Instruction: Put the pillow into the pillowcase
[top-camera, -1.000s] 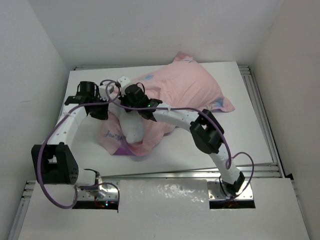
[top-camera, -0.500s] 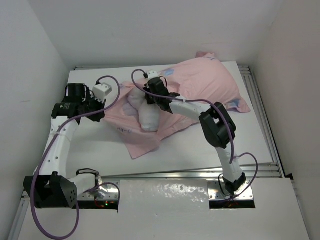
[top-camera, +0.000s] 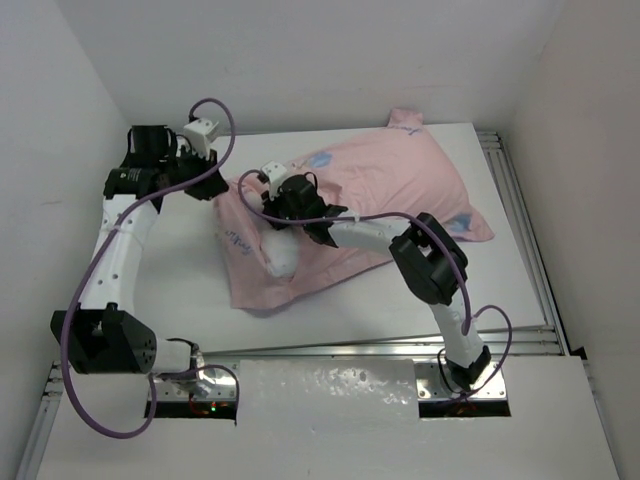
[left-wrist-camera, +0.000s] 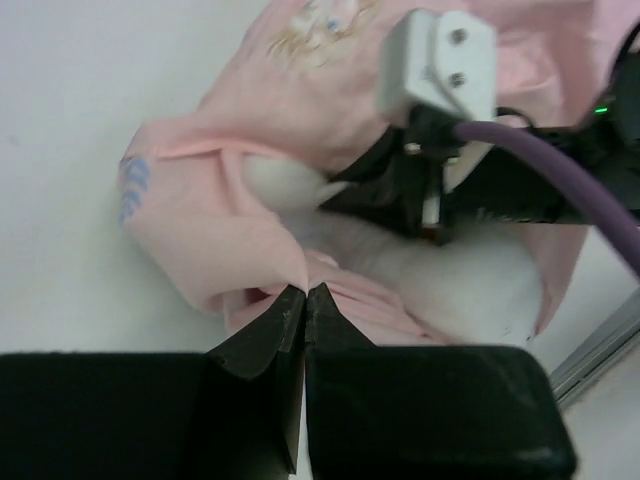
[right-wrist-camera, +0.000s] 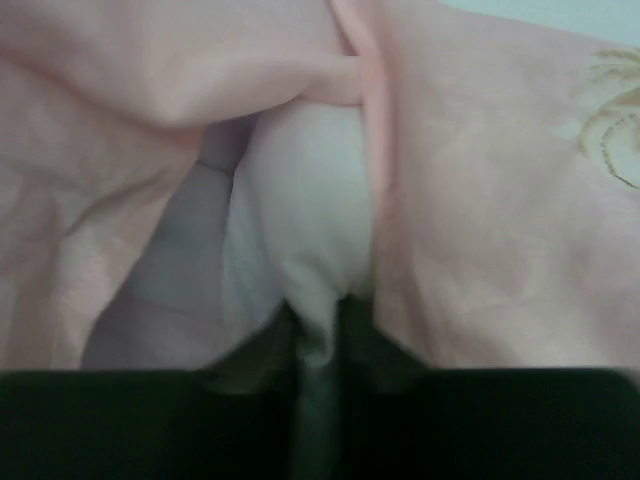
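The pillowcase, pale pink side out with faint print, lies across the table's back right, bulging with the pillow inside. Its open end spreads toward the near left, where a bit of white pillow shows. My left gripper is shut on the case's open hem at the back left. My right gripper reaches into the opening and is shut on a fold of the white pillow, with pink case on both sides. The left wrist view shows the pillow beside the right gripper's head.
The white table has metal rails along its right edge and front edge. White walls close in on the left, back and right. The right arm's elbow hangs over the case's near edge.
My left gripper has lifted back and right with the hem. The case now lies flatter and covers more of the pillow. My right gripper shifted slightly right, still in the opening.
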